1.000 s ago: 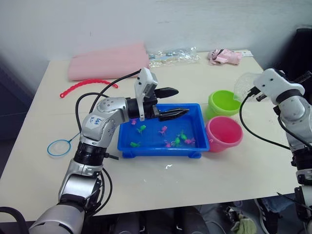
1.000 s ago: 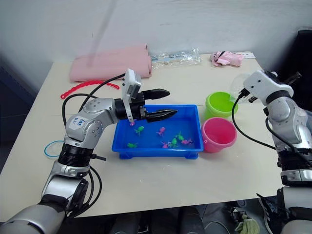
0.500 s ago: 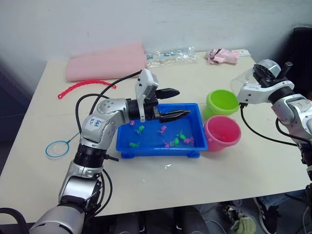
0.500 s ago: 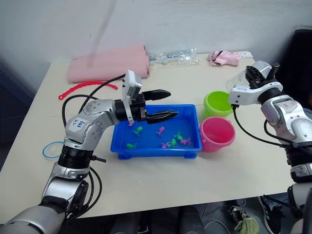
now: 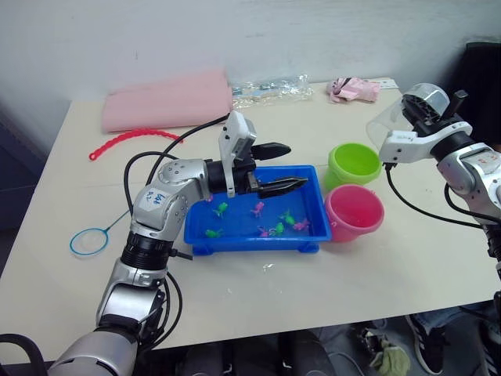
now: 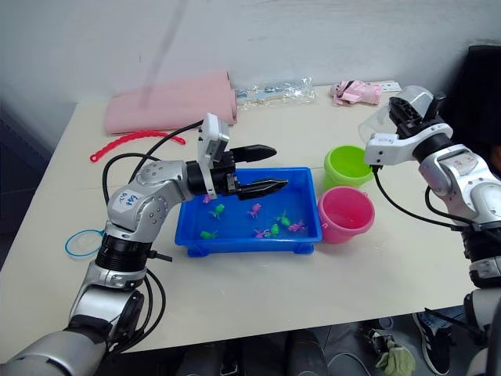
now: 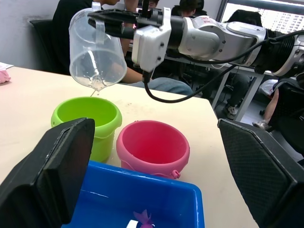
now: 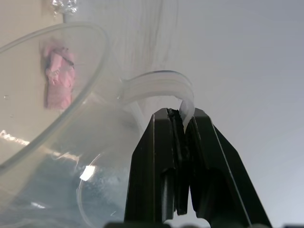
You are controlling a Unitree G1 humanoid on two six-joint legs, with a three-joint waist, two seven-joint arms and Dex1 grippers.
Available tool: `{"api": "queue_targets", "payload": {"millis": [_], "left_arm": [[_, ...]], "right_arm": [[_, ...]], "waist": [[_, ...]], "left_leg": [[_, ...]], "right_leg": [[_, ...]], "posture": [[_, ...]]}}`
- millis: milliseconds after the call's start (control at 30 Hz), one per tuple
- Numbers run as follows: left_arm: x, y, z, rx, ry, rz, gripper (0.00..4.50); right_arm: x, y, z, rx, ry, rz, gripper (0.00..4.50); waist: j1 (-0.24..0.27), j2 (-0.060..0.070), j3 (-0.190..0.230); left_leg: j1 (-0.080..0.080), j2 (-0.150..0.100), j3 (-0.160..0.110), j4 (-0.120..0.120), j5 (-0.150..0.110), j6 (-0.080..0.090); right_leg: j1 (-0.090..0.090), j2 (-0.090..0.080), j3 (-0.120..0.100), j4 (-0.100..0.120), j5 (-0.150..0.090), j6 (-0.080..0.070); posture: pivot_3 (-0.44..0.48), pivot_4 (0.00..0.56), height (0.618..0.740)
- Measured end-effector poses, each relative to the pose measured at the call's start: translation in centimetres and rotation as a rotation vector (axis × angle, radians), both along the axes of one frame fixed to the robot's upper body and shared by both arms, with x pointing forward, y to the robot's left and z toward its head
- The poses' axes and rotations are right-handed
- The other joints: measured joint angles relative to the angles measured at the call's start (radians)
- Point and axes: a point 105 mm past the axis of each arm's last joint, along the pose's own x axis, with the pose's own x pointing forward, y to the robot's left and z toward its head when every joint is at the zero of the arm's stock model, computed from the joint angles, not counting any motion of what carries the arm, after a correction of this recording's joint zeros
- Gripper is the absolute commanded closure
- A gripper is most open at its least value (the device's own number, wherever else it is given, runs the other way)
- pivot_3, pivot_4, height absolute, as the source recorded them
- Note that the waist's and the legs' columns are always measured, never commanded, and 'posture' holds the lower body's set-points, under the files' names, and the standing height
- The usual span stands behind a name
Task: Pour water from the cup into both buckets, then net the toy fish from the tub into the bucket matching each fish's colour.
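Left fingers [image 5: 291, 185] apart, right fingers [image 8: 164, 156] clamped.

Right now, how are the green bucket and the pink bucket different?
The green bucket is lime; the pink bucket is pink. The green bucket sits farther back on the table, with the tilted cup right above it; nothing hangs over the pink bucket. Both are small, round, upright and beside the tub.

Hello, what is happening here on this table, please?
The right gripper holds the clear cup by its handle, tipped above the green bucket, with water dripping from its lip. The pink bucket stands beside it. The left gripper hovers open over the blue tub, where the pink and green toy fish lie. The net lies on the table, so fishing has not begun.
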Motion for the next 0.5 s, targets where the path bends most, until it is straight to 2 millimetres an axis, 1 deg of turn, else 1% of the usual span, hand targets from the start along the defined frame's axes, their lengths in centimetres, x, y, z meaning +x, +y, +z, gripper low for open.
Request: {"api": "queue_targets", "payload": {"millis": [67, 100, 133, 167, 233, 300, 367, 467, 500], "left_arm": [[0.0, 0.0, 0.0, 0.002, -0.001, -0.003, 0.0], [0.0, 0.0, 0.0, 0.002, -0.001, -0.004, 0.0], [0.0, 0.1, 0.0, 0.004, -0.001, -0.004, 0.0], [0.0, 0.1, 0.0, 0.004, -0.001, -0.005, 0.0], [-0.1, 0.2, -0.1, 0.008, -0.002, -0.008, 0.0], [-0.2, 0.2, -0.1, 0.008, -0.001, -0.021, 0.0], [-0.5, 0.2, -0.1, 0.007, 0.003, -0.04, 0.0], [-1.2, 0.3, -0.3, 0.007, 0.013, -0.083, 0.0], [-1.8, 0.4, -0.4, 0.009, 0.02, -0.118, 0.0]], "right_arm": [[-0.3, -1.6, -0.5, 0.23, 0.019, -0.026, 4.33], [-0.4, -1.9, -0.6, 0.27, 0.017, -0.029, 4.33], [-0.7, -2.7, -1.0, 0.376, 0.029, -0.044, 4.33], [-0.8, -2.9, -1.2, 0.414, 0.029, -0.047, 4.33], [-1.7, -4.4, -2.2, 0.704, 0.033, -0.058, 4.33], [-3.9, -5.5, -3.3, 1.04, 0.008, -0.046, 4.33], [-5.6, -6.1, -4.4, 1.259, -0.005, -0.042, 4.33], [-7.7, -7.1, -6.0, 1.481, -0.022, -0.059, 4.33], [-8.7, -7.7, -7.2, 1.581, -0.039, -0.076, 4.33]], "waist": [[0.004, 0.0, 0.0], [0.005, 0.0, 0.0], [0.005, 0.0, 0.0], [0.006, 0.0, 0.0], [0.006, 0.0, 0.0], [0.011, 0.0, 0.0], [0.02, 0.0, 0.0], [0.023, 0.0, 0.0], [0.027, 0.0, 0.0]], "left_leg": [[0.0, 0.0, -0.001, 0.0, 0.0, 0.0], [0.0, 0.0, -0.001, 0.0, 0.0, 0.0], [0.0, 0.0, -0.001, 0.0, 0.0, 0.0], [0.0, 0.0, -0.002, -0.001, 0.0, 0.0], [0.0, 0.0, -0.002, -0.001, 0.0, 0.0], [0.0, 0.0, -0.002, -0.001, 0.0, 0.0], [0.0, 0.0, -0.002, 0.0, 0.0, 0.0], [0.0, 0.0, -0.002, 0.001, 0.0, 0.0], [0.0, 0.0, -0.002, 0.002, 0.0, 0.0]], "right_leg": [[0.001, 0.0, -0.001, -0.001, 0.0, 0.0], [0.001, 0.0, -0.001, -0.001, 0.0, 0.0], [0.002, 0.0, -0.002, -0.002, 0.0, 0.0], [0.002, 0.0, -0.002, -0.002, 0.0, 0.001], [0.002, 0.0, -0.002, -0.002, 0.0, 0.001], [0.002, 0.0, -0.002, -0.001, 0.0, 0.001], [0.001, 0.0, -0.001, -0.001, 0.0, 0.001], [0.001, 0.0, -0.001, 0.0, 0.0, 0.001], [0.001, 0.0, -0.001, 0.001, 0.0, 0.001]], "posture": [[0.0, 0.15, 0.738], [0.0, 0.15, 0.738], [0.0, 0.15, 0.738], [0.0, 0.15, 0.738], [0.0, 0.15, 0.738], [0.0, 0.15, 0.738], [0.0, 0.15, 0.738], [0.0, 0.15, 0.738], [0.0, 0.15, 0.738]]}}
